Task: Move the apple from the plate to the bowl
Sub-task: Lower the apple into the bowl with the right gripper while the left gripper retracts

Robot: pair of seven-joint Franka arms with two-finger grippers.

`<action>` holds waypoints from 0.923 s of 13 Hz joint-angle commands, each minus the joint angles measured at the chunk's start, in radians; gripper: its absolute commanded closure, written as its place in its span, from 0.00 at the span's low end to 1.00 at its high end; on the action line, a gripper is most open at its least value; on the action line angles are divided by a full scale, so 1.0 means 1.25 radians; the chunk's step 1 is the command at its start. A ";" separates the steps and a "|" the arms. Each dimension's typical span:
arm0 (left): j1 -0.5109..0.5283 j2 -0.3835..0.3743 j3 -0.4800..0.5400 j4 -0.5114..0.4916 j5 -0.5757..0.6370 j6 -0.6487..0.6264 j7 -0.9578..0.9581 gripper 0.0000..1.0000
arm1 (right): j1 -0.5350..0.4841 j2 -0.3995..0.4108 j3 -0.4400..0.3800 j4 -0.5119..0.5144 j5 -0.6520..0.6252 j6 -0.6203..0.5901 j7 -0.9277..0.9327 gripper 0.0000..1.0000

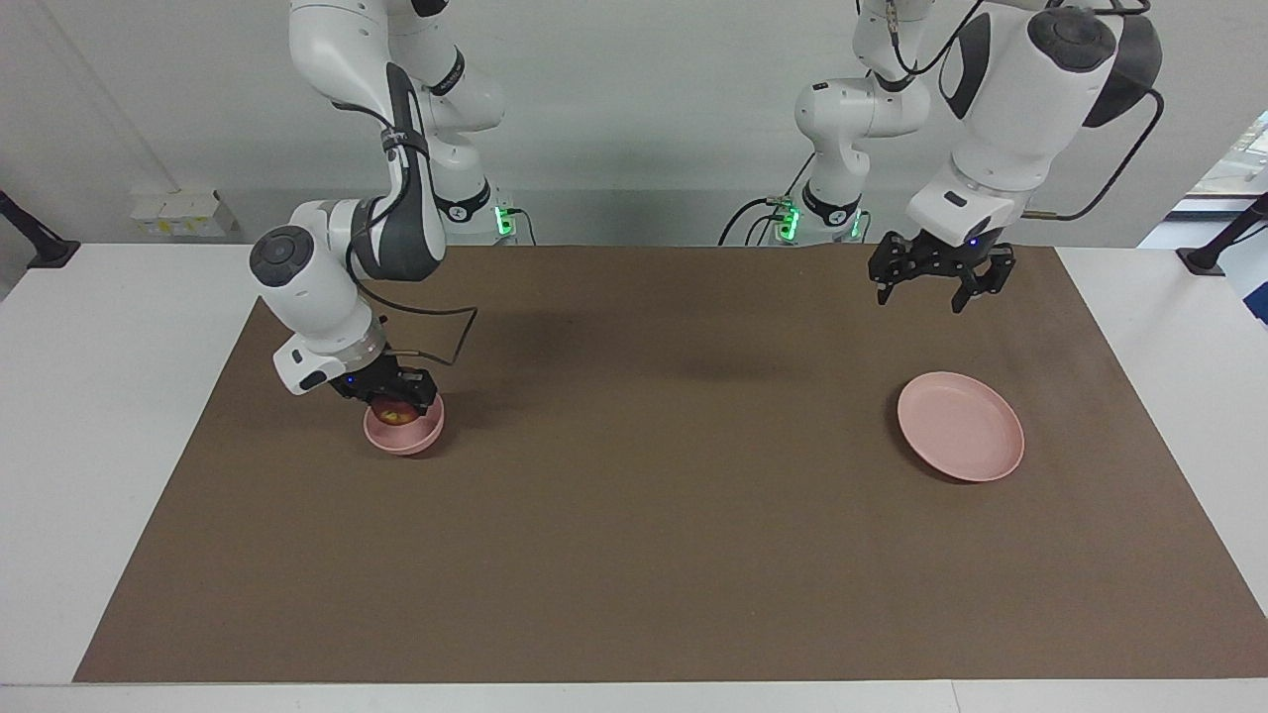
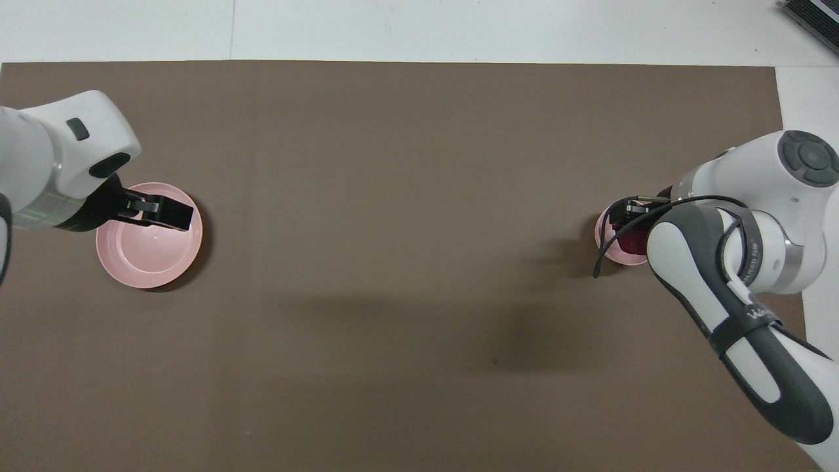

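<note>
Right claw low in bowl, over apple; grip state cannot tell. Release gently, lift straight. Left claw spread, moves above plate.

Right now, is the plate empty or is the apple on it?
Empty: the plate is bare, and the apple sits in the bowl under the right gripper.

right gripper lowered, left gripper raised (fingers spread)
</note>
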 commanded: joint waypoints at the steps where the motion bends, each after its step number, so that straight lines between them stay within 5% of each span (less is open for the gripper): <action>1: 0.013 0.003 -0.005 0.090 0.020 -0.092 0.005 0.00 | -0.013 0.025 0.010 0.024 -0.020 0.023 0.020 1.00; 8: 0.047 -0.019 0.017 0.091 0.004 -0.102 0.002 0.00 | -0.011 0.047 0.011 0.013 -0.018 0.040 0.035 1.00; 12: 0.094 -0.017 0.017 0.091 0.004 -0.102 0.000 0.00 | -0.011 0.055 0.011 0.014 -0.012 0.040 0.035 0.60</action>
